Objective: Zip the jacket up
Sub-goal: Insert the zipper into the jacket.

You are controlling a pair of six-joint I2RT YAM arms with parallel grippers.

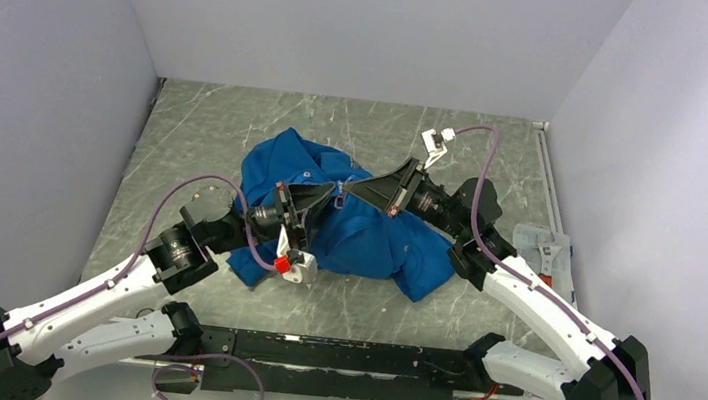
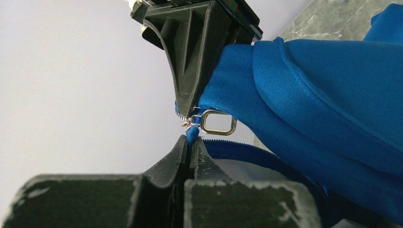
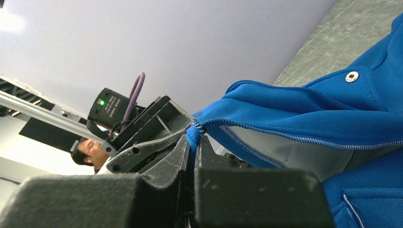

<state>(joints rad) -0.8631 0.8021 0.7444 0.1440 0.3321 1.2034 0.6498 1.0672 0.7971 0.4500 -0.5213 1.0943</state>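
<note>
The bright-blue jacket lies crumpled in the middle of the table, its middle lifted between the two grippers. My left gripper and right gripper meet tip to tip above it. In the left wrist view the left gripper is shut on a bit of blue fabric just under the silver zipper slider and its square pull ring. In the right wrist view the right gripper is shut on the blue zipper-tape end. The open zipper line and pale lining run off to the right.
The grey marbled table is enclosed by pale walls on three sides. A clear plastic packet lies at the table's right edge. A silver snap shows on the jacket. A person is visible far behind.
</note>
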